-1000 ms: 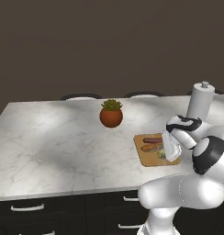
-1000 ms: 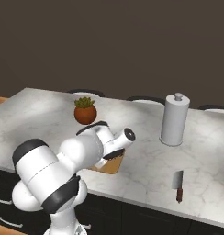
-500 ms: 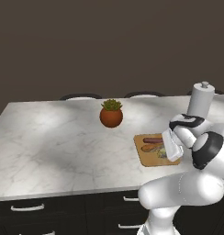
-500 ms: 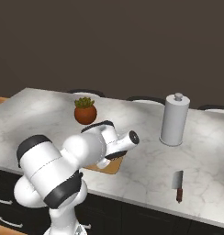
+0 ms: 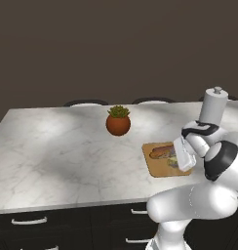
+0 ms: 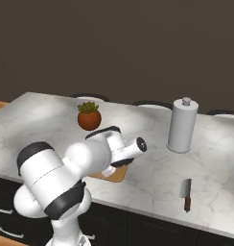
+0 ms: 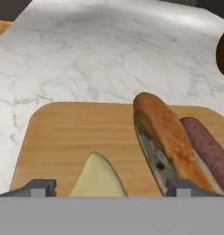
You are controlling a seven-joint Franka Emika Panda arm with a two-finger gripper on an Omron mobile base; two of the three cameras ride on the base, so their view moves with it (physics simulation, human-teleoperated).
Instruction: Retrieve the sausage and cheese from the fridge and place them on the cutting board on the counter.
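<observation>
The cutting board [image 7: 72, 137] lies on the marbled counter [image 7: 100, 50], seen close in the hand view. On it the pale yellow cheese [image 7: 98, 176] wedge rests flat between my fingertips [image 7: 38, 187], touching neither. My gripper [image 7: 110, 187] is open wide just above the board. The reddish-brown sausage [image 7: 208, 149] lies at the board's right side, beside an orange-brown bread-like loaf [image 7: 166, 137]. From the left base view my white hand hangs over the board [image 5: 157, 166], with the loaf and sausage [image 5: 162, 150] on its far half. From the right, my arm hides most of the board [image 6: 111, 175].
A potted plant [image 5: 118, 121] [image 6: 88, 116] stands behind the board. A tall white cylinder [image 5: 212, 105] [image 6: 181, 126] stands at the right. A red-handled knife [image 6: 186, 194] lies near the counter's front edge. Black drawers [image 5: 28, 222] run below the counter.
My elbow has swung slightly while the hand stayed over the board. The fingers have spread apart, and the cheese now lies loose on the board.
</observation>
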